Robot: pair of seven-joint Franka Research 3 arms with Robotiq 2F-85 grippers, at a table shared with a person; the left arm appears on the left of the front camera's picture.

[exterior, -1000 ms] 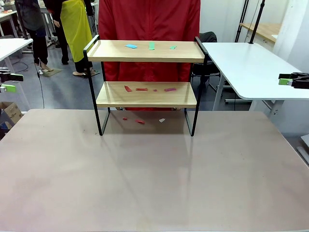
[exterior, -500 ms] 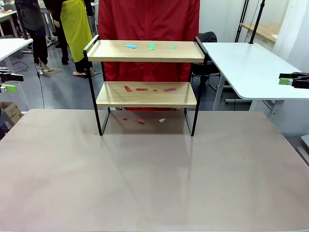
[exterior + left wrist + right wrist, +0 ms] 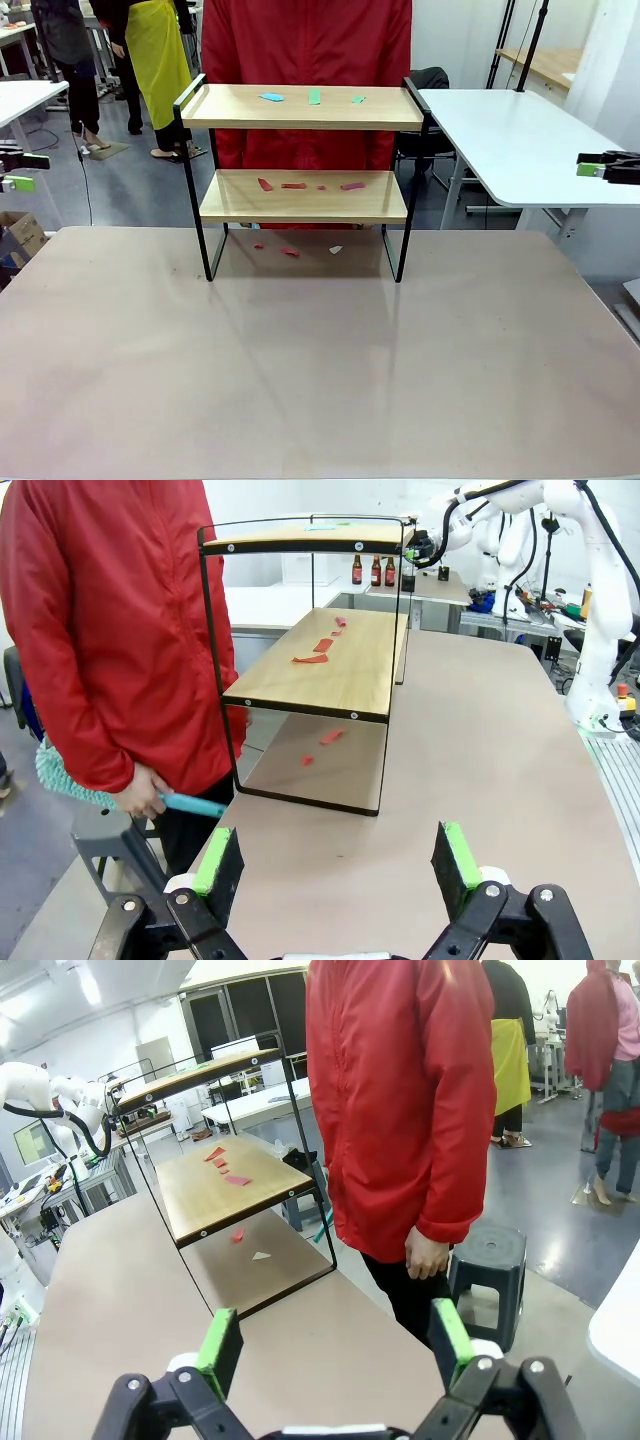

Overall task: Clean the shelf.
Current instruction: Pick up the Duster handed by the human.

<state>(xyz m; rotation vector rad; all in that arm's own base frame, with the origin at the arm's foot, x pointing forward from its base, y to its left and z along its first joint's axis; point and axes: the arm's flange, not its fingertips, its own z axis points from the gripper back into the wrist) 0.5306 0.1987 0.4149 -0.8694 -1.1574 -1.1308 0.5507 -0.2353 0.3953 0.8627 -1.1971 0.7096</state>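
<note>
**Front view.** The shelf [image 3: 303, 165] stands in the upper middle of the frame, on the far part of the table [image 3: 320, 380], with its legs near the far edge. Blue and green scraps [image 3: 313, 96] lie on the top board and red scraps [image 3: 293, 185] on the lower one. A few more scraps lie on the tabletop underneath; they may be paper or tape, but they are too small to tell. A person in a red jacket [image 3: 305, 40] stands close behind the rack and blocks the far side. The whole near half of the table is bare. The left gripper [image 3: 28, 170] hangs at the left edge of the frame and the right gripper [image 3: 588, 163] at the right edge, in front of a white side table [image 3: 510, 130]. Both are well apart from the shelf.

**Left wrist view.** The left gripper's jaws [image 3: 335, 865] stand wide apart at the bottom of the frame, with nothing between them. The shelf shows end-on above them. At centre left, the person's hand [image 3: 140, 798] holds a teal-handled duster [image 3: 190, 803].

**Right wrist view.** The right gripper's jaws [image 3: 335, 1350] are spread wide and empty. The shelf sits at centre left, the person at centre, and a dark stool [image 3: 490, 1260] at lower right.

Compared with a second ago, the shelf, scraps and grippers are unchanged, and only the red jacket has shifted slightly.
</note>
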